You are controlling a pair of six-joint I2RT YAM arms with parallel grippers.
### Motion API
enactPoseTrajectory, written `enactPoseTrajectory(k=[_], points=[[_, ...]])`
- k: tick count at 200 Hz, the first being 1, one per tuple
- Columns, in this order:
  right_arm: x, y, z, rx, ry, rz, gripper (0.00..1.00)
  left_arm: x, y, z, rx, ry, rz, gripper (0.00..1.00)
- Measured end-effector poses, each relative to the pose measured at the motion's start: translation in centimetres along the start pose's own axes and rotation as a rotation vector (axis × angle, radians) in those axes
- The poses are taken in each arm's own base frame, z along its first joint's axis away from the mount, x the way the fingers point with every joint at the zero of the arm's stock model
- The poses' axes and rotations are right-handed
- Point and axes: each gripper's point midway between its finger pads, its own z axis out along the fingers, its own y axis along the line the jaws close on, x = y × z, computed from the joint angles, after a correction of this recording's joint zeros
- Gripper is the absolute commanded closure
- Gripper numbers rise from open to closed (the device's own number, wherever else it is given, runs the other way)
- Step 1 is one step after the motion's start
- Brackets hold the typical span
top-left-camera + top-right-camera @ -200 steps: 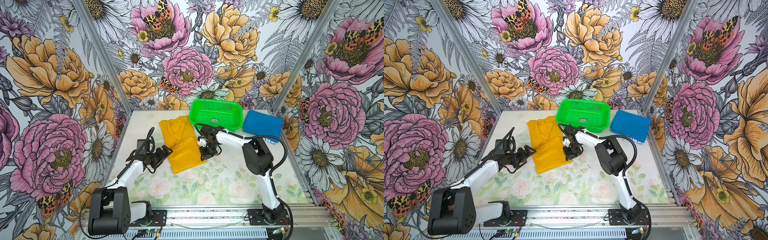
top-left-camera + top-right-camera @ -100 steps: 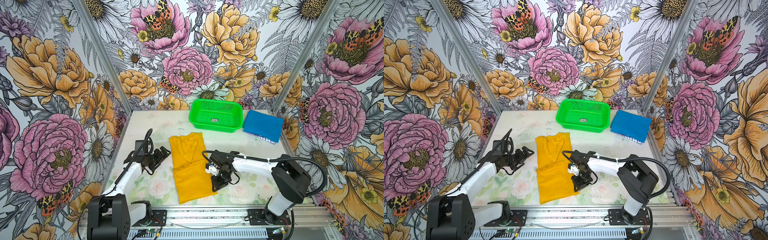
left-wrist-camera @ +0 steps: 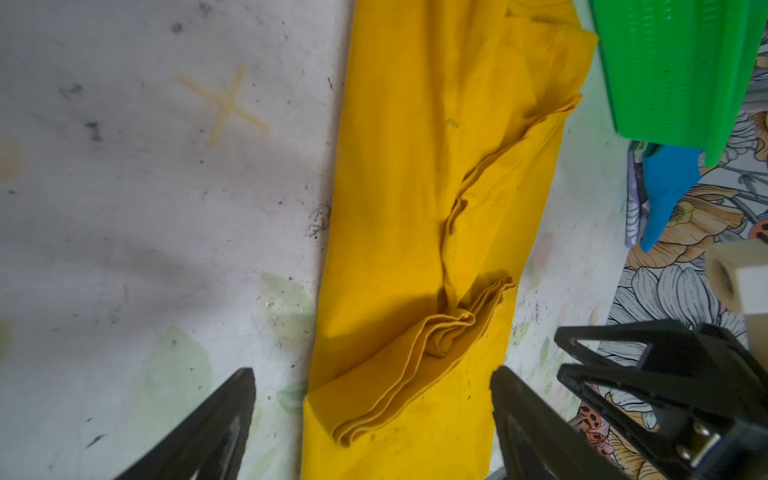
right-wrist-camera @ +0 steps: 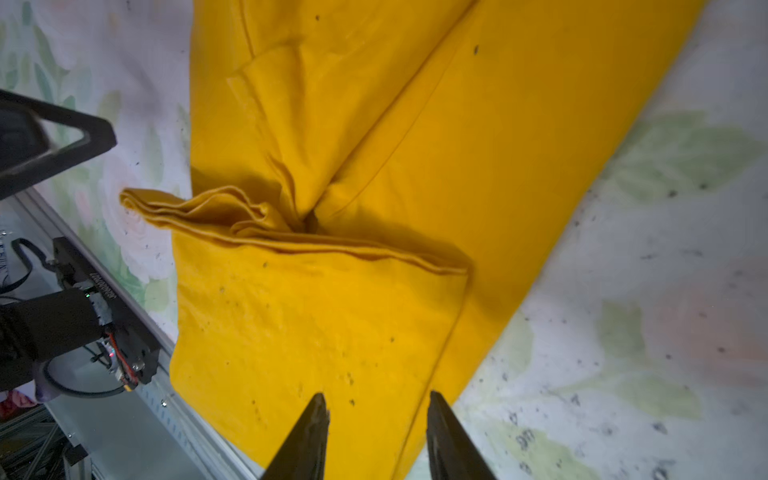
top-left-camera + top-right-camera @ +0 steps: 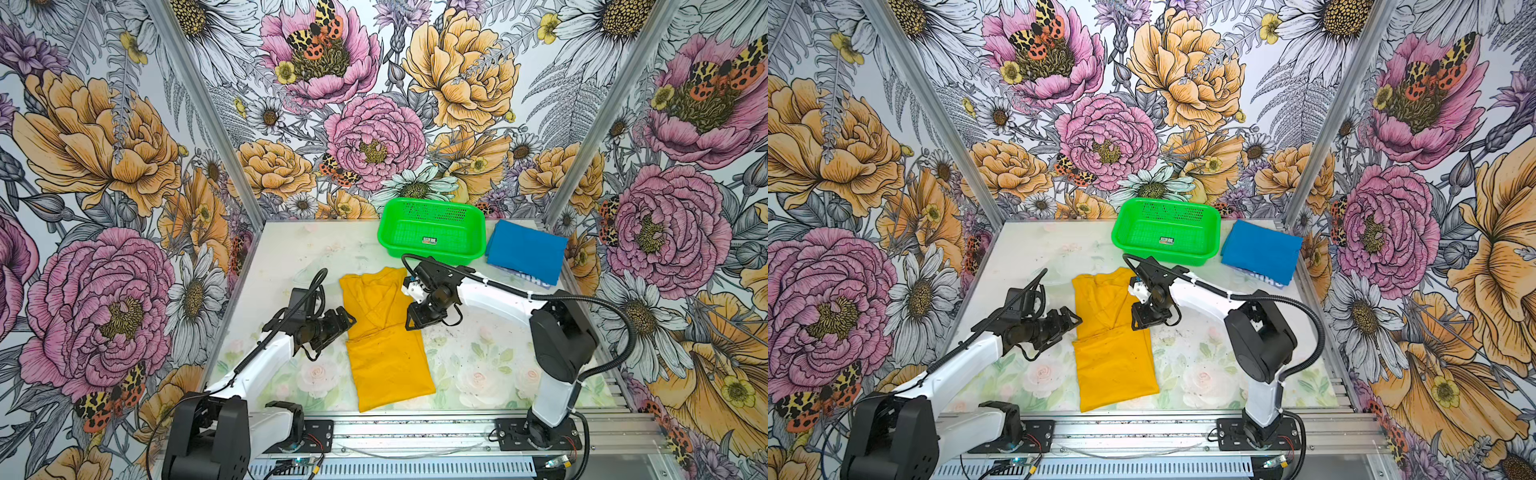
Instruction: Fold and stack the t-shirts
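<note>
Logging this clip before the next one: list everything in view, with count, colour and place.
yellow t-shirt: one, mustard yellow, lying lengthwise mid-table, part folded
blue t-shirt: one, bright blue, folded, far right corner
basket: one, green, far edge, left of the blue t-shirt
cross mark: one, faint yellow, on the table near the yellow t-shirt
table: one, pale floral print
walls: three, bold flower print, around the table
left claw: one, black, open, at the yellow t-shirt's left edge
right claw: one, black, open, over its right edge, holding nothing
</note>
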Motion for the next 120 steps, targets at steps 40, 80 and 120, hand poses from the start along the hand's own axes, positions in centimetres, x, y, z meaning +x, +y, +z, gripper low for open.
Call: enactPoseTrajectory(k=[40, 80, 120], points=[[-1.5, -1.8, 2.6, 0.024, 0.038, 0.026, 0.63, 1.6, 1.6, 0.7, -0.035, 0.025, -0.024, 0.16], [-2.9, -2.5, 2.5, 0.028, 0.017, 0.034, 0.84, 1.7, 1.7, 0.9, -0.037, 0.020, -0.027, 0.23], [-3.0, -2.8, 2.4, 0.029, 0.015, 0.040, 0.97, 1.8, 1.8, 1.8, -0.045, 0.037, -0.023, 0.29]])
